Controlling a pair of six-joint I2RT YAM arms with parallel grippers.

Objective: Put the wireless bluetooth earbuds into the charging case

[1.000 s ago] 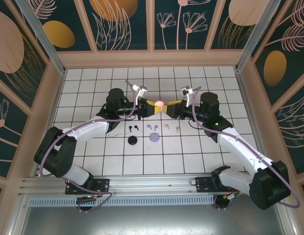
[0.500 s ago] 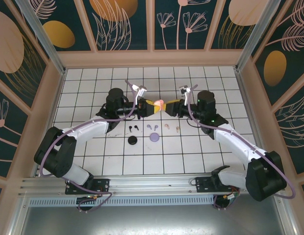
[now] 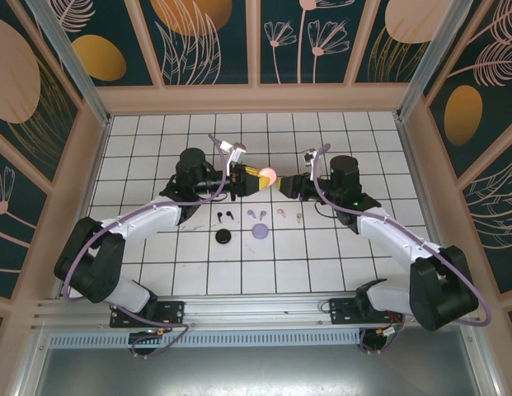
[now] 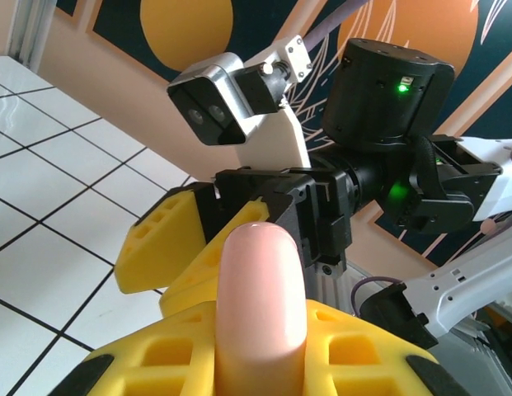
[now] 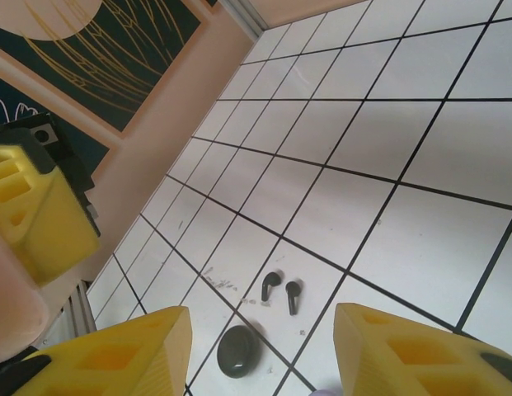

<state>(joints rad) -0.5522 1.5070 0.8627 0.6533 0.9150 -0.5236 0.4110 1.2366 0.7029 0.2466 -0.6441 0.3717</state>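
Pink case stays clamped in the left tool above the counter; the right tool, jaws apart and empty, has turned at its 3 o'clock. Lid seemingly unopened, earbuds lying loose at 6 o'clock.

The left gripper and right gripper meet tip to tip above mid-table, with the pink case between them; there is no passage there. Beneath, a row of earbuds, a black case and a lilac case occupy the tiles. The table is bare on its far rows and near the bases. Clearance under the grippers appears ample.
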